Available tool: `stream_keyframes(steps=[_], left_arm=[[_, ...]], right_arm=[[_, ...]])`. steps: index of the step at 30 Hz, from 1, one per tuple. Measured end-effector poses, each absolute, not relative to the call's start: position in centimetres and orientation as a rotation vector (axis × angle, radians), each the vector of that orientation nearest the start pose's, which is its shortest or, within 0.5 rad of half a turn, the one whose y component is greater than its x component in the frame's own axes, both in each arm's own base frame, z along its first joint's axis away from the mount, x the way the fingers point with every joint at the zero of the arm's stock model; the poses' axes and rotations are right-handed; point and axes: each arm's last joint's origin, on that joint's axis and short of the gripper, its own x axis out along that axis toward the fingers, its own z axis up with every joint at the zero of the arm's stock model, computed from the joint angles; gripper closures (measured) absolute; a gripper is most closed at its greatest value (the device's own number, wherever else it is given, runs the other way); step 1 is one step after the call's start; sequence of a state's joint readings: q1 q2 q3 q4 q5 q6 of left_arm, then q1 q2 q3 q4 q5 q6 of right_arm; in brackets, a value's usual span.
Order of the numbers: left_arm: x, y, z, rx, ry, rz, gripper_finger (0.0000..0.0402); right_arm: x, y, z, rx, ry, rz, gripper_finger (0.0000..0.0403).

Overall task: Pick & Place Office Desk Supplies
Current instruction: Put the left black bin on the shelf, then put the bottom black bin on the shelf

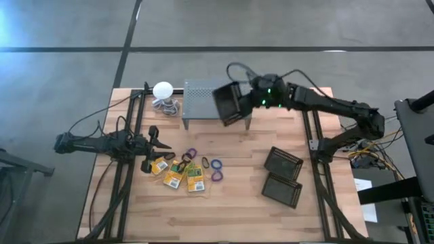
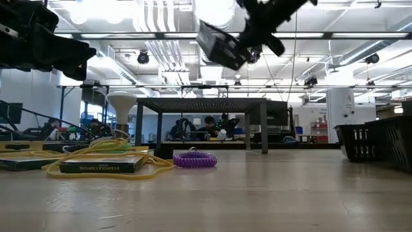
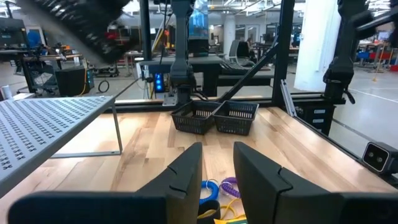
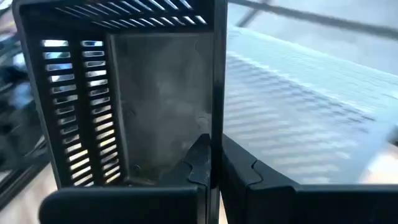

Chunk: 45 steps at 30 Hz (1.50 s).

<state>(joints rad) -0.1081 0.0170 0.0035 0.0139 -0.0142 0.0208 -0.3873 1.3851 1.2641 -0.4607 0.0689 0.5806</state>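
Note:
My right gripper (image 1: pixel 248 102) is shut on a black mesh tray (image 1: pixel 229 103), which it holds in the air over the right end of the grey perforated stand (image 1: pixel 203 102). The low view shows the tray (image 2: pixel 221 45) tilted, high above the table. Two more black mesh trays (image 1: pixel 283 176) rest on their bases at the table's right. Yellow-and-green flat boxes (image 1: pixel 178 173) and purple and blue rings (image 1: pixel 215 169) lie flat at centre left. My left gripper (image 3: pixel 217 177) waits open at the left, level, just left of the boxes. My right gripper pinches one side wall of the tray (image 4: pixel 217 118) at its rim, one finger (image 4: pixel 198 163) inside the tray and the other finger (image 4: pixel 242 171) outside. The fingers come from the table's right, slanting down. The tray is lifted clear and tilted.
A white ball-shaped object with a coiled cord (image 1: pixel 163 95) stands left of the stand. Black frame rails (image 1: pixel 129 135) run along both sides of the table. Bare wood lies at the centre and near edge (image 1: pixel 230 210).

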Motion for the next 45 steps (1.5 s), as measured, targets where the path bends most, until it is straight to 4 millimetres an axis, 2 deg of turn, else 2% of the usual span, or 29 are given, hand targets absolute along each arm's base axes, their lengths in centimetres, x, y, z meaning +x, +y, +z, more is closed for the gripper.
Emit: stream_keyframes(steps=[7, 10, 14, 18, 24, 32, 41, 45], left_arm=[[9.8, -1.0, 16.5, 0.021, -0.002, -0.094, 0.0307], [9.8, -1.0, 16.5, 0.021, -0.001, -0.094, 0.0307], [9.8, -1.0, 16.5, 0.021, -0.001, -0.094, 0.0307], [9.8, -1.0, 16.5, 0.021, -0.001, -0.094, 0.0307], [9.8, -1.0, 16.5, 0.021, -0.002, -0.094, 0.0307], [9.8, -1.0, 16.5, 0.021, -0.001, -0.094, 0.0307], [9.8, -1.0, 16.5, 0.021, -0.001, -0.094, 0.0307], [9.8, -1.0, 16.5, 0.021, -0.001, -0.093, 0.0307]], right_arm=[[26.2, -17.9, 31.6, 0.960, 0.478, -0.603, 0.0390], [25.7, -19.8, 31.2, 1.047, 0.510, -0.634, 0.0390], [25.5, -21.4, 31.6, 1.075, 0.572, -0.706, 0.0390], [26.2, -22.4, 32.1, 1.064, 0.607, -0.769, 0.0390], [27.4, -23.4, 30.5, 1.121, 0.751, -0.838, 0.0390], [28.6, -24.7, 30.2, 1.118, 0.747, -0.872, 0.0385], [28.6, -25.1, 30.0, 1.097, 0.737, -0.934, 0.0303], [28.8, -25.2, 31.2, 1.045, 0.707, -0.912, 0.0268]])
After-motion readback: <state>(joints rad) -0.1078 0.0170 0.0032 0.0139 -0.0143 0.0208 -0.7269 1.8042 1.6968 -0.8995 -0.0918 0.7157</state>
